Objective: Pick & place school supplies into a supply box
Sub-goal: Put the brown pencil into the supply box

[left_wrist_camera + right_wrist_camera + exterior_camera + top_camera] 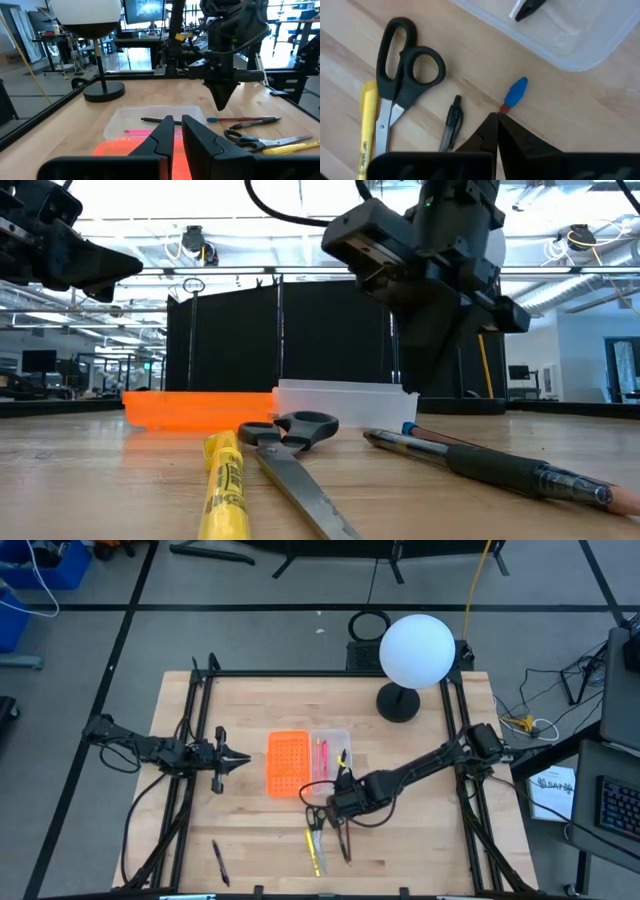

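Two arms of mine reach over a pale wooden table edged by a dark frame; around it lies a grey floor crossed by dark lines. Level with the tabletop, black partition panels stand behind the table, with a lit hall of desks and monitors beyond.

A white globe lamp on a round black base stands at the far side of the table, on my right.

An orange perforated piece lies near the table's centre, and the supply box, a shallow clear tray, lies just beside it on my right. Inside the tray I see a pink pen, something yellow and a black pen.

My right gripper hovers low just before the tray, its fingers pressed together on nothing, the tips above a red pencil with a blue cap.

My left gripper waits left of the orange piece, its fingers nearly together and empty.

Scissors with black handles lie on the wood between a yellow marker and a black pen.

One dark pen lies apart, toward the near left corner.
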Robot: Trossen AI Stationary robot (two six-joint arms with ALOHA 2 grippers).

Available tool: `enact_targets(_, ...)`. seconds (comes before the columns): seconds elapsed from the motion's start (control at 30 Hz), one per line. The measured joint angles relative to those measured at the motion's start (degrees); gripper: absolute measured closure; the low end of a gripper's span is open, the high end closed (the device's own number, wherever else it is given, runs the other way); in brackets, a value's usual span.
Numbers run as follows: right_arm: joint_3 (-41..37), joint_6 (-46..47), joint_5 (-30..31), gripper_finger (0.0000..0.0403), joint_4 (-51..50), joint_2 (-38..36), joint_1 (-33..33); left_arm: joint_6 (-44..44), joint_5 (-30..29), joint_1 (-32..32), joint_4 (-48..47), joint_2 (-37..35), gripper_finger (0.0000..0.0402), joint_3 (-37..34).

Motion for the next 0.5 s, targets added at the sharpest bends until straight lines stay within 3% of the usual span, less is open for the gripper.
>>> enact_targets(0.13,-0.31,-1.27,0.31,0.0359,-0.33,-0.01,0.1,0.02,-0.01,0.0,0.05,0.02,0.0355,0.0)
enact_targets(0.37,-0.33,-0.14,0.69,0.0254,-0.6,-0.01,-1.21,0.04,-0.31,0.0,0.09,0.02,0.0355,0.0)
enact_targets(0.5,-0.33,1.63,2.59,0.0225,-0.61,-0.01,-1.71,0.04,-0.33,0.0,0.07,0.02,0.0355,0.0)
